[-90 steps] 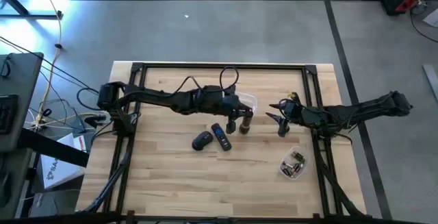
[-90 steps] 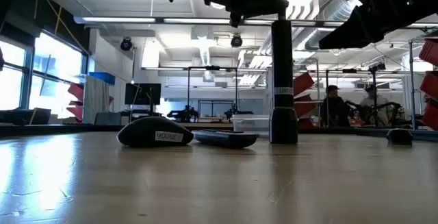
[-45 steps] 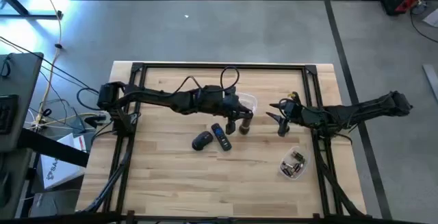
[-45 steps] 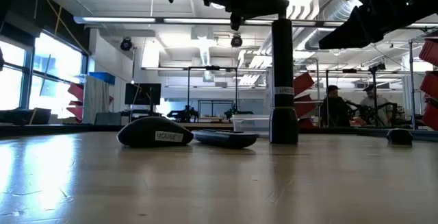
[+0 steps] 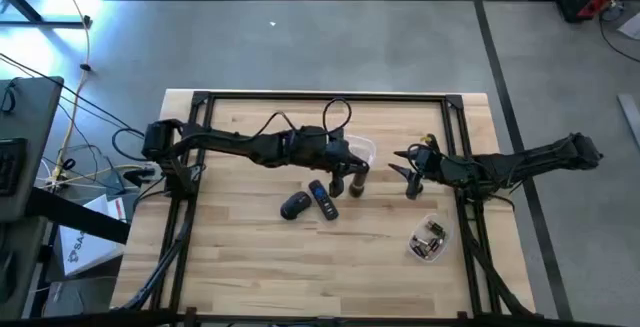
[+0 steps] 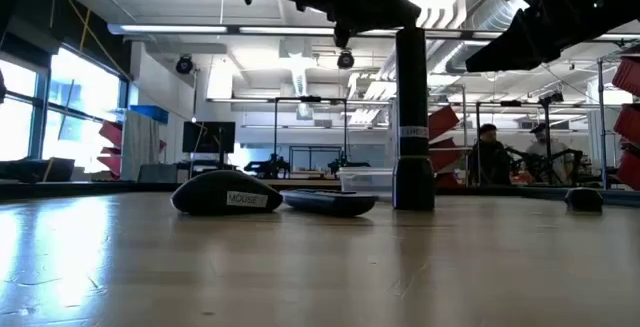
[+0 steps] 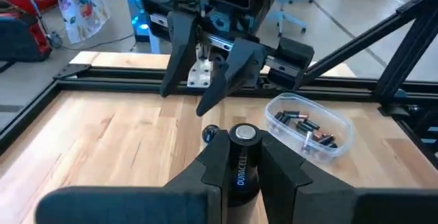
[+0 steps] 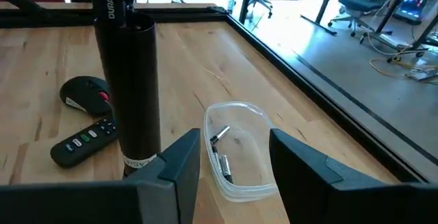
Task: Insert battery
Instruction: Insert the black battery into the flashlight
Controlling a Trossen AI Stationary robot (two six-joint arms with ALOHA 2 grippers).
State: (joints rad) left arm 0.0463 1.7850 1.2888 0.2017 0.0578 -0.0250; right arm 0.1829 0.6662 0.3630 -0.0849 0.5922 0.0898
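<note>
A black flashlight tube (image 8: 133,87) stands upright on its base (image 6: 413,195) at the table's middle. My left gripper (image 7: 241,148) is shut on a Duracell battery (image 7: 241,166) held upright over the tube's open top (image 8: 142,24). My right gripper (image 8: 236,138) hovers open to the right of the tube (image 5: 357,177), with nothing between its fingers. The tube itself is hidden under the fingers in the left wrist view. My left gripper pinches the battery's side wall (image 7: 239,172) between its two fingers, below the top terminal (image 7: 243,133). The fingers come from the table's left and lie across the battery. It hangs upright, its lower end (image 8: 111,17) at the tube's open top; how far in, I cannot tell.
A black mouse (image 5: 295,205) and a remote (image 5: 323,199) lie just near-left of the tube. A clear tub (image 5: 428,240) of loose batteries sits at the near right, another clear tub (image 8: 236,148) behind the tube. A small dark cap (image 7: 210,133) lies beside the tube.
</note>
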